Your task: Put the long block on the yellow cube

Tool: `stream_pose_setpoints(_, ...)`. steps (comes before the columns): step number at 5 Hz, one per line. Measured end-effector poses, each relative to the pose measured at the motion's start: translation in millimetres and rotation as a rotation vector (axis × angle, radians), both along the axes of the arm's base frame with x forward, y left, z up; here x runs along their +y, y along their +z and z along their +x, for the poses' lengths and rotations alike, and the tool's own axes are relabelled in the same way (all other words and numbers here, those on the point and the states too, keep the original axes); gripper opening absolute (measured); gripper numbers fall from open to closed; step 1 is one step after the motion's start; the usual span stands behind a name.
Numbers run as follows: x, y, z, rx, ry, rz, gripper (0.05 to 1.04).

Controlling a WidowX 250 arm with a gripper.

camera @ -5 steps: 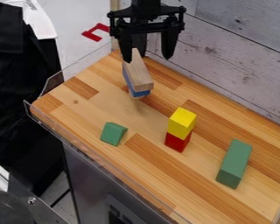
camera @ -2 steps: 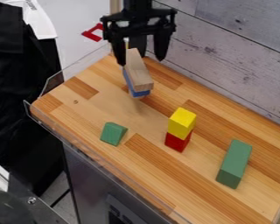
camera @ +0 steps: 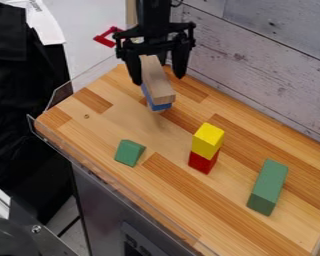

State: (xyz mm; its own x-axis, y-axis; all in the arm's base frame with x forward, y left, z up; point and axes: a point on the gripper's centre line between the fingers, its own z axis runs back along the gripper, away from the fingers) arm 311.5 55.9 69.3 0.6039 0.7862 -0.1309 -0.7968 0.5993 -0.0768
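from where i stand, the black gripper [camera: 158, 81] hangs at the far end of the wooden counter [camera: 92, 135], its two fingers spread well open, one to each side of the long block's far end. it has hold of nothing that i can see, and i can't tell whether either finger touches the wood. that long block [camera: 157, 82], the plain wooden one, lies on top of a blue block [camera: 161, 107], its near end towards me. the yellow cube [camera: 208, 139] sits nearer, over to the right, stacked on a red block [camera: 203, 162]. a small green block [camera: 128, 153] lies left of that stack, apart from it, and a long green block [camera: 268, 187] lies on the right, also apart. a pale plank wall [camera: 263, 55] runs behind the counter, and there's black cloth [camera: 22, 100] off to the left.
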Motion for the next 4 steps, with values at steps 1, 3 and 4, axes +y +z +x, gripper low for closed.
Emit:
stream_pose_setpoints(1,-0.1,-5.7,2.0,-0.001,0.005,-0.013,1.001)
stream_pose_setpoints(3,2.4,-20.2,-0.7,0.041,0.016,-0.033,0.948)
stream_pose_setpoints(4,1.9,-24.1,-1.3,0.061,0.022,-0.040,0.662)
